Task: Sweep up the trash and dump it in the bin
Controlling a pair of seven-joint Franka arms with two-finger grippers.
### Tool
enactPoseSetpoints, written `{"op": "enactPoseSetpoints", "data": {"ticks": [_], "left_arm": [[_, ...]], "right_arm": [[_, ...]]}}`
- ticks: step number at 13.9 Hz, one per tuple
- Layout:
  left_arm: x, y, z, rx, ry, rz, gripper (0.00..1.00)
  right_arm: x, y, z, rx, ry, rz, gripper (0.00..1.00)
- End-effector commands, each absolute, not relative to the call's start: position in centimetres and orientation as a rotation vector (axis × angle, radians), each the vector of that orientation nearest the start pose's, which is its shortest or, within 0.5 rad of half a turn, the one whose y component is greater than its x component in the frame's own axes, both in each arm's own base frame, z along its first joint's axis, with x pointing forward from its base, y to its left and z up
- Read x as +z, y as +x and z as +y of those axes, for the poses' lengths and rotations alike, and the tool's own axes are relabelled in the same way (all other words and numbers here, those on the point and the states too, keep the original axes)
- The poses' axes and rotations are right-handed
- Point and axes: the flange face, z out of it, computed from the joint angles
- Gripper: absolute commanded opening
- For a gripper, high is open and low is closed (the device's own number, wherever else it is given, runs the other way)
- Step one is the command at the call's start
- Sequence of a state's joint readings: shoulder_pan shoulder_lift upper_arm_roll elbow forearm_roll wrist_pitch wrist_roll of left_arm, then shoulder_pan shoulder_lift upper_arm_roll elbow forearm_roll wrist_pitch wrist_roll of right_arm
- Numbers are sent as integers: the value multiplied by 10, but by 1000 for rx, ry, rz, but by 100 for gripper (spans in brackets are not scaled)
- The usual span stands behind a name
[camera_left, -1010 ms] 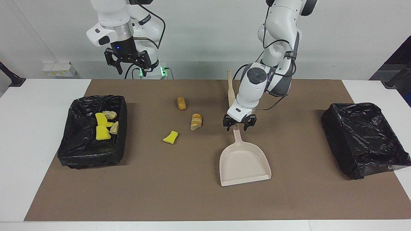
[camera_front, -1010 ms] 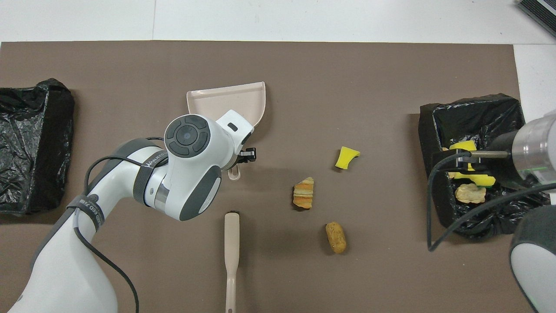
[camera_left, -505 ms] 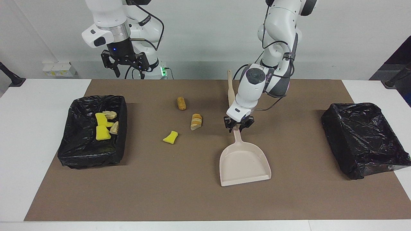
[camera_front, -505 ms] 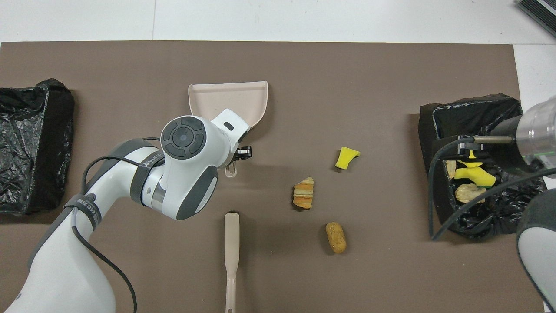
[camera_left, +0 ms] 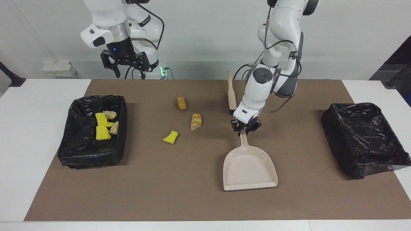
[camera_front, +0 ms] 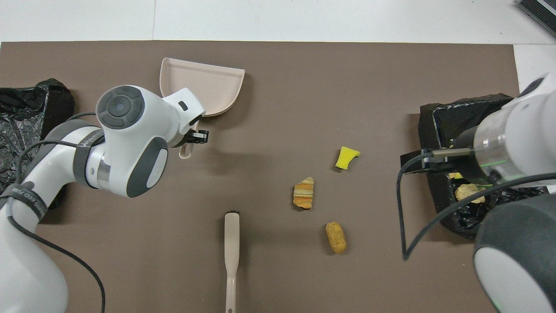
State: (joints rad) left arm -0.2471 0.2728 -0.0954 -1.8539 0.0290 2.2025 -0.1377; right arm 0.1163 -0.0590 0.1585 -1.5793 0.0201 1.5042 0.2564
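Observation:
The beige dustpan (camera_left: 249,168) (camera_front: 204,84) lies with its mouth away from the robots. My left gripper (camera_left: 245,127) (camera_front: 191,141) is shut on its handle. Three pieces of trash lie loose on the brown mat: a yellow sponge bit (camera_left: 170,137) (camera_front: 346,157), a striped bread-like lump (camera_left: 196,121) (camera_front: 303,193) and a brown lump (camera_left: 181,103) (camera_front: 335,237). Several more pieces lie in the bin (camera_left: 80,150) (camera_front: 469,113) at the right arm's end. My right gripper (camera_left: 125,65) hangs open and empty, high over that bin's inner edge.
A beige brush (camera_left: 231,93) (camera_front: 231,252) lies on the mat near the robots, beside my left arm. A second black-lined bin (camera_left: 362,138) (camera_front: 26,130) stands at the left arm's end. The brown mat (camera_left: 160,192) covers most of the white table.
My left gripper closed on the dustpan's handle and carried the dustpan toward the left arm's end of the table. The right gripper rose a little and moved toward the middle of the table.

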Motion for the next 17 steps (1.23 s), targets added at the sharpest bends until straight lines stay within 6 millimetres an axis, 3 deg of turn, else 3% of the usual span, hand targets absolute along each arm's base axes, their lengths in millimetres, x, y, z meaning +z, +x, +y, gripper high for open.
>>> {"op": "enactPoseSetpoints", "data": {"ticks": [1,2,4,9,10,11,13,14,16,17], "left_arm": [[391,604,-150,-8,-3102,484,0],[400,608,-128,44,-3098,473,0],[406,612,-89,111,-3074,612,0],[408,611,10,143,-2868,1360,0],[407,610,25,141,-2820,1474,0],[407,610,34,132,-2730,1644,0],[406,607,53,129,-2642,1811,0],[407,606,47,121,-2578,1903,0],[400,598,44,125,-2514,1986,0],[399,598,42,109,-2410,2109,0]], "right_arm": [[630,479,190,111,-3103,-78,100],[622,465,219,128,-3105,-91,100],[602,436,278,139,-3117,-66,100],[519,356,395,131,-3128,62,100],[509,347,408,149,-3078,93,100],[505,339,415,187,-3032,109,100],[481,323,438,243,-3041,70,100],[464,309,459,246,-3041,74,100],[426,293,475,258,-3059,83,100],[412,286,486,263,-3060,67,97]]}}
